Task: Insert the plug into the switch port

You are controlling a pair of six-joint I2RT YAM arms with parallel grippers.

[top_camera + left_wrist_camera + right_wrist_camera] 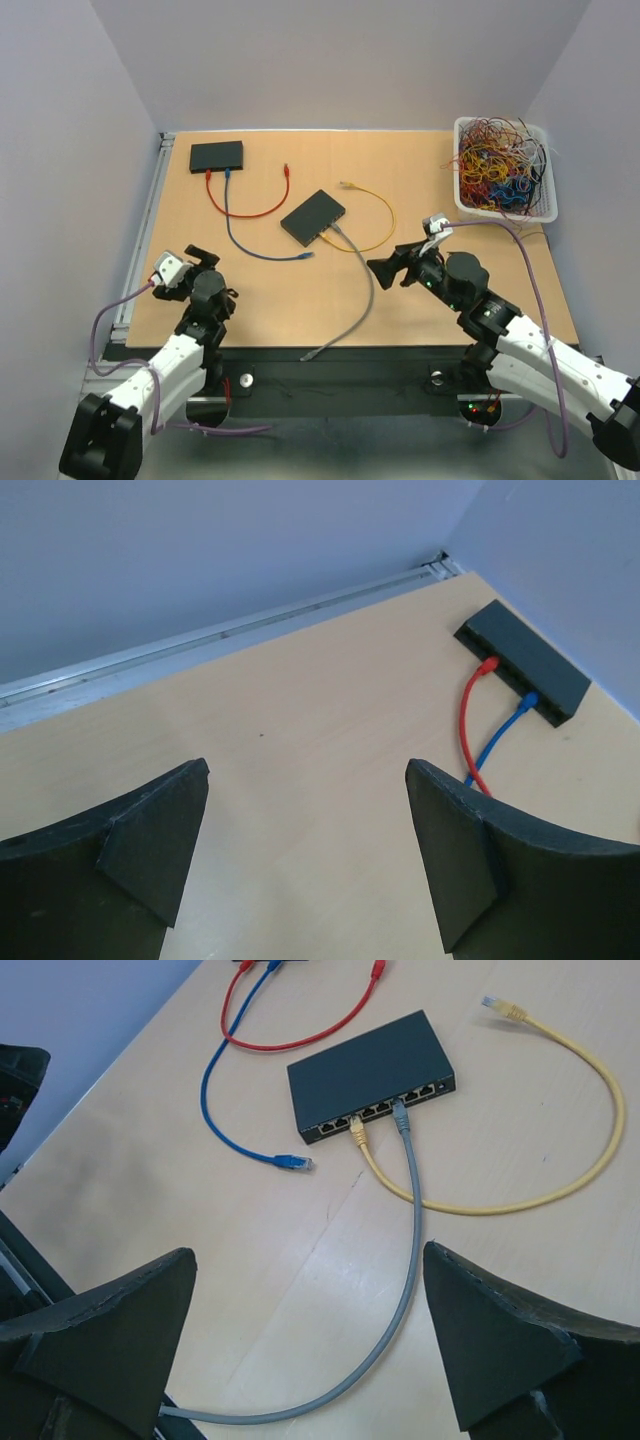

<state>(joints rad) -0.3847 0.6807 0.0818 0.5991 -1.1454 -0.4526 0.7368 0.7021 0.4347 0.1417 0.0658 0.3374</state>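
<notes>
**Nothing gripped yet, loose plugs lie by the switch**

We judge the task barely begun. Both pincers stand spread wide and empty: the left gripper (308, 770) over bare table (300, 680) at the near left, the right gripper (308, 1255) hovering near-right of the centre switch (370, 1070). That switch already carries a yellow cable (600, 1130) and a grey cable (410, 1220) in its near-right port row, and other ports there look free. Which plug is meant we cannot say for sure. The likeliest seems the blue plug (292, 1163), lying flat just near of the switch's near-left corner and apart from it. Its long axis runs left to right, tip pointing right, so it lies along the port face and not into it. A red plug (377, 970) and a yellow plug (497, 1004) lie loose on the far side. All that is left, we think: pick the plug up, turn it toward a port, push it home
</notes>
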